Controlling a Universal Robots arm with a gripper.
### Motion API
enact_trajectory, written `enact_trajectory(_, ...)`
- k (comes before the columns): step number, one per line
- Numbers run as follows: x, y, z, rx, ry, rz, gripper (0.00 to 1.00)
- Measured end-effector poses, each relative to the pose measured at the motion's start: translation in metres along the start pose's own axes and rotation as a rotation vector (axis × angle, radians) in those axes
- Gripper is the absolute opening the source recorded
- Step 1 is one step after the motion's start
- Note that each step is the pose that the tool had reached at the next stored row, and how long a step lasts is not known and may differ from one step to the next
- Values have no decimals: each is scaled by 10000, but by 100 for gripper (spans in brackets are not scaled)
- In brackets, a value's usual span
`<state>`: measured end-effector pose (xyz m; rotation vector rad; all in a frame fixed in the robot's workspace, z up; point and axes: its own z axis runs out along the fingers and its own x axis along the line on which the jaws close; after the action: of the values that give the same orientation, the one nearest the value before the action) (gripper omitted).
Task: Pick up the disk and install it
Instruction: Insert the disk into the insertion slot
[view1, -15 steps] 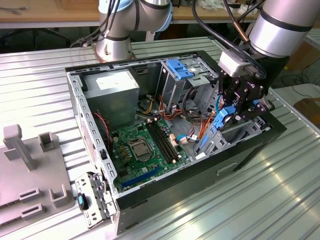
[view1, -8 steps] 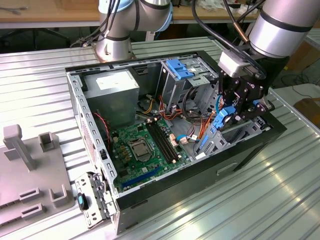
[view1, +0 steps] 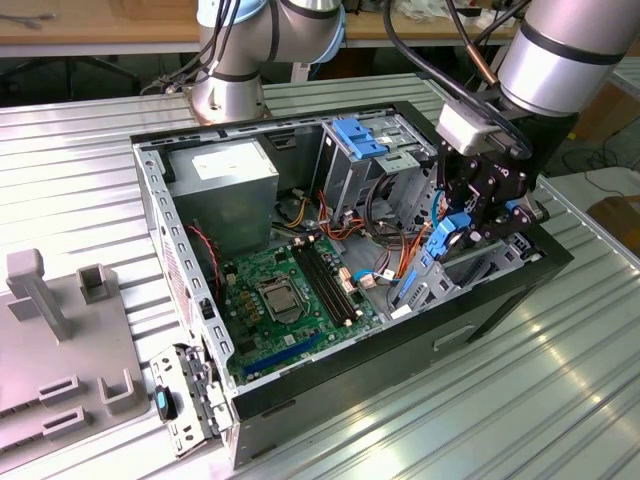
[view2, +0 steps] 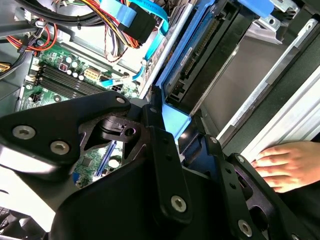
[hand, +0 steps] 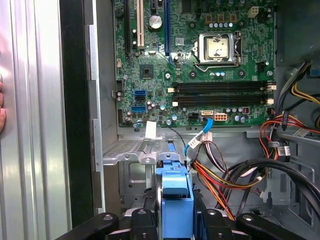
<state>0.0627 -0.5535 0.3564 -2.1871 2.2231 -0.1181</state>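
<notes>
Ribbed metal table (view1: 500, 420) carried an open computer case (view1: 350, 375). Gripper (view1: 468, 218) pinched the disk (view1: 436, 245) by its blue handle, tilted inside the case's right-hand corner. Person's hand (view2: 285, 162) rested on table.

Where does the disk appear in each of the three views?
Exterior view: the disk tilts over the drive bay, at the exterior view's right.
Second wrist view: the disk extends from the claw toward the bay.
First wrist view: the disk sits in the claw.
Shared landmark: the motherboard.
</notes>
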Motion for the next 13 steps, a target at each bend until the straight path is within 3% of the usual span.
enact_trajectory(4,0,0,5,1,-3,0,38)
enact_trajectory(5,0,0,5,0,-4,0,44)
enact_trajectory(13,1,-1,6,0,-1,1,44)
